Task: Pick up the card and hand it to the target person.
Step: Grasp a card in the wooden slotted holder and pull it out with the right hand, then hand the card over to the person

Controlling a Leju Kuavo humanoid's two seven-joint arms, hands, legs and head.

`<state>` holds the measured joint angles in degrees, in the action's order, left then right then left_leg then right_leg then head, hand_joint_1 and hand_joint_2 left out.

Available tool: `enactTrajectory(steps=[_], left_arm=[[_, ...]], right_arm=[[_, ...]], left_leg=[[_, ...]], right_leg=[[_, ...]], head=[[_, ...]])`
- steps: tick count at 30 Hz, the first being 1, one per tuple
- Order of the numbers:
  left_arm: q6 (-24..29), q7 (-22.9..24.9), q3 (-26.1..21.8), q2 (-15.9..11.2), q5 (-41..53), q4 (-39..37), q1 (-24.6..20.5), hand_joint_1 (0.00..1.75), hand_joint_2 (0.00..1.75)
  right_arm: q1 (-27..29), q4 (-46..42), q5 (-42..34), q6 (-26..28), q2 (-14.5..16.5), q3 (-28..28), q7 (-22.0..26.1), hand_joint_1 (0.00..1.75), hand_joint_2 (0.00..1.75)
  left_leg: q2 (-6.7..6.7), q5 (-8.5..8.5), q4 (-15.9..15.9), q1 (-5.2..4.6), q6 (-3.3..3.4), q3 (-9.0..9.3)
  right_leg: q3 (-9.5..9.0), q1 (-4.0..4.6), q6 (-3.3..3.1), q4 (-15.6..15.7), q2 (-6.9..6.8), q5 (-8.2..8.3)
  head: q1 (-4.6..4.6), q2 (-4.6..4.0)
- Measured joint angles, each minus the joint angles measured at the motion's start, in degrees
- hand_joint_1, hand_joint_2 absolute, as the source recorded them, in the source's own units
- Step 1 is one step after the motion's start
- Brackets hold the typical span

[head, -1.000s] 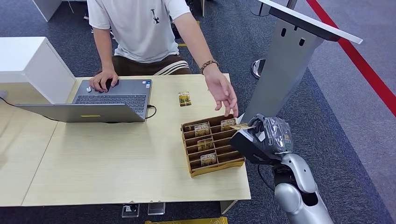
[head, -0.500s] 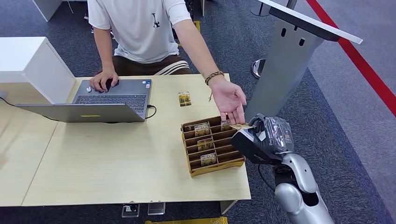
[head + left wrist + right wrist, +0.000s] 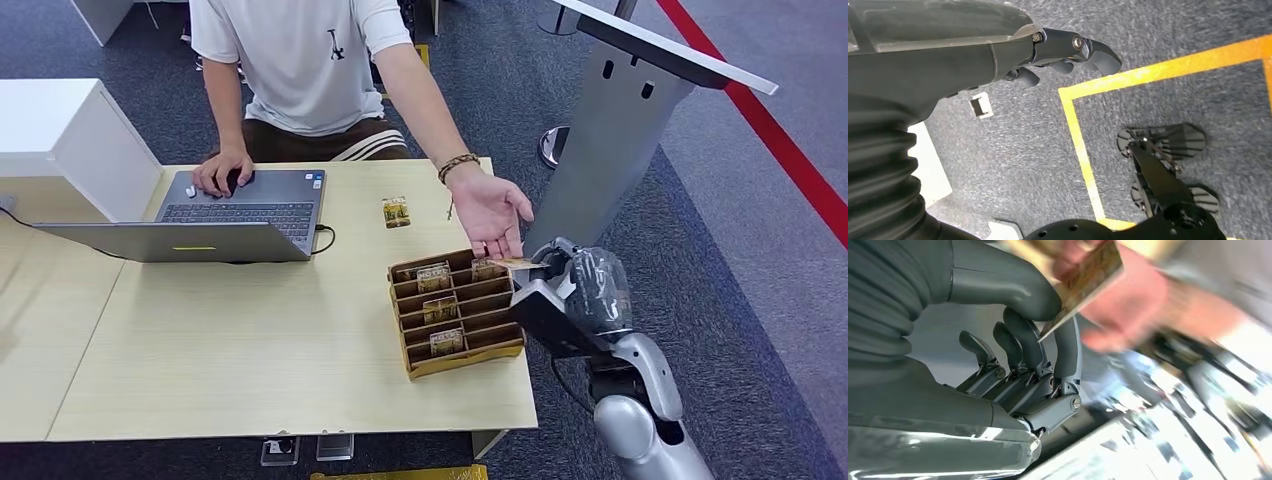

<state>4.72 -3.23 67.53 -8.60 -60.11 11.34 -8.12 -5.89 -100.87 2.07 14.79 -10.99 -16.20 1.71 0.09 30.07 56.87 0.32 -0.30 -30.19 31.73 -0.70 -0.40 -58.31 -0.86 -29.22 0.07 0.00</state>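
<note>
Reaching further over the table (image 3: 250, 350), the person's hand (image 3: 487, 208) has turned palm-up and now sits just above the wooden card rack (image 3: 455, 312), fingertips at the card (image 3: 512, 263). Beside the rack, the robot's right hand (image 3: 575, 290) has lifted slightly and still pinches that card between thumb and finger. Handover looks imminent. Its left hand (image 3: 998, 50) hangs by the floor, fingers loosely curled, grasping nothing.

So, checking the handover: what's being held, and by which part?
The right robot hand pinches the card by its near edge; the left holds nothing.
</note>
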Motion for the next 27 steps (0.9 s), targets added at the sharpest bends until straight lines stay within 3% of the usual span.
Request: enactTrajectory(steps=[27], left_arm=[[-0.04, 0.00, -0.10, -0.08, -0.10, 0.00, 0.19, 0.00, 0.00]], right_arm=[[-0.34, 1.21, -2.74, -2.01, -0.18, 0.02, -1.39, 0.00, 1.75]], left_leg=[[0.00, 0.00, 0.00, 0.00, 0.00, 0.00]], right_leg=[[0.00, 0.00, 0.00, 0.00, 0.00, 0.00]], head=[[-0.02, 0.00]])
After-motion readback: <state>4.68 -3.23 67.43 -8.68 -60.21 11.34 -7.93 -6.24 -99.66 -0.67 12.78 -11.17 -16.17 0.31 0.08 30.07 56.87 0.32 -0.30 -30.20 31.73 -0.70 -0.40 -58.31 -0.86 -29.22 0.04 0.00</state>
